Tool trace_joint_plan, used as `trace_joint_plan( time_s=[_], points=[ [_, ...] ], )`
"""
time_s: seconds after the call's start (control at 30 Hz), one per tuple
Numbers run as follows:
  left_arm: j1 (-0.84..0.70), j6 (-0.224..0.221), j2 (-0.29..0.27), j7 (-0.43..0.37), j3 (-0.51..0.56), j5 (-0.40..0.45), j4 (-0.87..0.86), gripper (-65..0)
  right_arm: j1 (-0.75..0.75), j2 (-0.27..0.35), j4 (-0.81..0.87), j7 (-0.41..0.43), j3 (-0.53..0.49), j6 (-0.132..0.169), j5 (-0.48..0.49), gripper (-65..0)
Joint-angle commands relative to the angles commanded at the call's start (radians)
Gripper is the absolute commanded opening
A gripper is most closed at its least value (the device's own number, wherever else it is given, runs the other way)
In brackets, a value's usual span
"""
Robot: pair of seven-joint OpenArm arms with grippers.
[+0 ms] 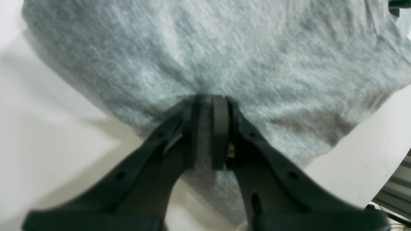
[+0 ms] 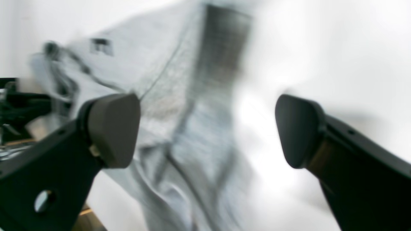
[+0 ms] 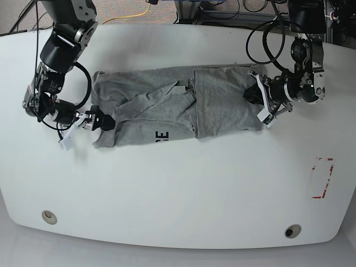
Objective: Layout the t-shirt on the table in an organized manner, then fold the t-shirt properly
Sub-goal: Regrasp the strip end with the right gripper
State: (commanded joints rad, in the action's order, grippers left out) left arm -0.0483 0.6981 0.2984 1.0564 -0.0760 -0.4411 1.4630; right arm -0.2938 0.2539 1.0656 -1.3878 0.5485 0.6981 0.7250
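Grey t-shirt pinched in left gripper

Heather-grey t-shirt lying rumpled across the glossy white table (black lettering partly showing), folds overlapping mid-body

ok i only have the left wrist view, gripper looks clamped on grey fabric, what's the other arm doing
Observer: The right gripper is open, its two dark pads spread wide, at the opposite end of the heather-grey cotton t-shirt.
Operator: is it touching the cloth
Observer: In the base view its tips sit at the shirt's edge; contact cannot be confirmed, and the right wrist view is blurred.
Operator: is the shirt flat yet
Observer: No. It lies bunched lengthwise on the glossy white table, with folds crossing its middle and only part of the black lettering showing.
Operator: where's my grip on it
Observer: The left gripper pinches the end nearest the red tape rectangle.
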Motion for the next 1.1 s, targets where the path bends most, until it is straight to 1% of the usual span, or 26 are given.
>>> trace_joint_plan(
  time_s=[0.1,0.2,0.33,0.47,0.7,0.83,1.1],
  points=[
    [-0.002,0.0,0.0,0.0,0.0,0.0,0.002,-58.5,0.0,-0.009,0.002,0.003,-0.04,0.0,0.0,0.0],
    [-0.003,0.0,0.0,0.0,-0.002,0.0,0.0,-58.5,0.002,-0.035,0.002,0.003,-0.051,0.0,0.0,0.0],
    [-0.003,0.0,0.0,0.0,-0.002,0.0,0.0,-58.5,0.003,-0.046,0.002,0.003,-0.051,0.0,-0.003,0.0],
    [-0.003,0.0,0.0,0.0,-0.002,0.0,0.0,-58.5,0.009,-0.048,0.002,0.002,-0.057,0.0,-0.003,0.0],
    [-0.002,0.0,0.0,0.0,-0.002,0.0,-0.002,-58.5,0.026,-0.048,0.002,0.003,-0.114,0.0,-0.002,0.0],
    [-0.002,0.0,0.0,0.0,-0.002,0.0,-0.002,-58.5,0.044,-0.048,0.002,0.011,-0.146,0.0,-0.002,-4.1],
    [0.0,0.0,0.0,0.0,-0.002,0.0,-0.002,-58.5,0.061,-0.048,0.002,0.026,-0.149,0.0,-0.005,-5.1]
  ],
)
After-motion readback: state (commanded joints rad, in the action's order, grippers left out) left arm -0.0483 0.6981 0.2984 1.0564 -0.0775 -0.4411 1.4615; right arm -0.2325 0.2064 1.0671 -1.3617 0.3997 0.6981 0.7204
